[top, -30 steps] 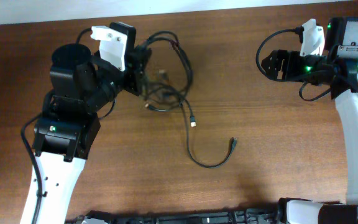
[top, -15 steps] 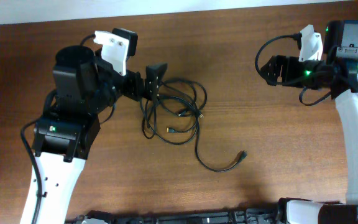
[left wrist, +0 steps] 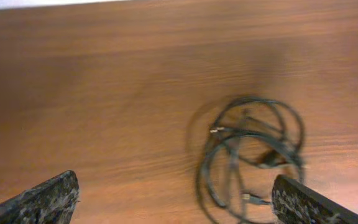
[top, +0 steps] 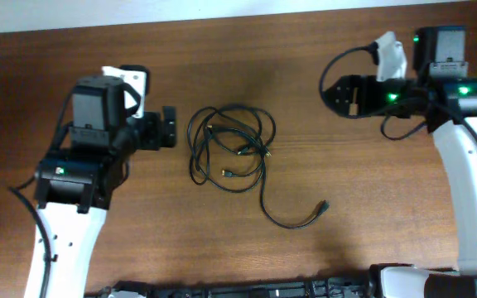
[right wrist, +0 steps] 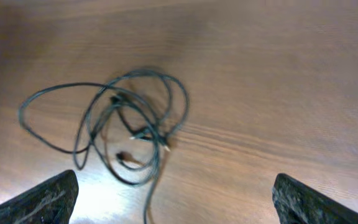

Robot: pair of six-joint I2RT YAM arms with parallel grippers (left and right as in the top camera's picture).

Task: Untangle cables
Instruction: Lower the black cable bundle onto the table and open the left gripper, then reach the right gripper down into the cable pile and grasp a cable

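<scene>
We find the cables (top: 230,151) lying in a loose heap of overlapping loops near the middle of the wooden surface (top: 404,215). One strand trails out toward the robot's side and ends in a small plug (top: 325,205). We judge them light, limp and a little springy. They should slide readily on the wood and drag their neighbours along, so a pull on the heap itself would likely tighten the crossings. The free plug end looks the best place to take hold, with an outer loop as the counter-hold. The left pincer (top: 169,129) sits just beside the heap, fingers spread apart and holding nothing. The right pincer (top: 339,91) hangs well apart from it, likewise spread and empty. We see no other object between either pincer and the cords.
</scene>
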